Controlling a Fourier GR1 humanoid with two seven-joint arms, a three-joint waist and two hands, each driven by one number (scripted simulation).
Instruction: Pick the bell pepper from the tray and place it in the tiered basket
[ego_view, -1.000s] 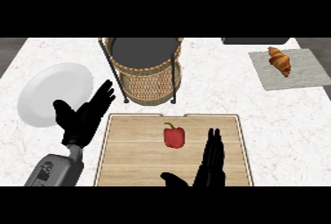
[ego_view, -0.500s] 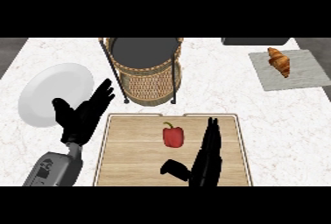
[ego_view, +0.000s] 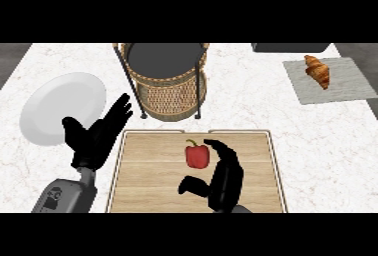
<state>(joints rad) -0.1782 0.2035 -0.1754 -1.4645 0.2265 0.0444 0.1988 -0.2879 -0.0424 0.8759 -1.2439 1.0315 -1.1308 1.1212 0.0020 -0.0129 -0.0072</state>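
Head view, left to right: the white plate (ego_view: 59, 107) lies where it lay a second ago, and the left hand (ego_view: 94, 140) has not shifted, its fingers straight and spread above the tray's left edge, its thumb overlapping the plate's rim. The tiered basket (ego_view: 167, 95) stands behind the wooden tray (ego_view: 148, 170), its lower tier visible beneath the dark top. The bell pepper (ego_view: 197, 156) sits upright on the tray, unmoved. The right hand (ego_view: 224, 180) has slid left since the earlier frame; its fingers, then straight, now arch over towards the pepper's stem while the thumb juts out apart below the fruit, so the hand is cupped beside the pepper, not clamped on it. Whether the fingertips touch it cannot be told. The right forearm is cut off at the lower edge. At far right a croissant (ego_view: 317, 71) rests on a grey mat (ego_view: 347, 85).
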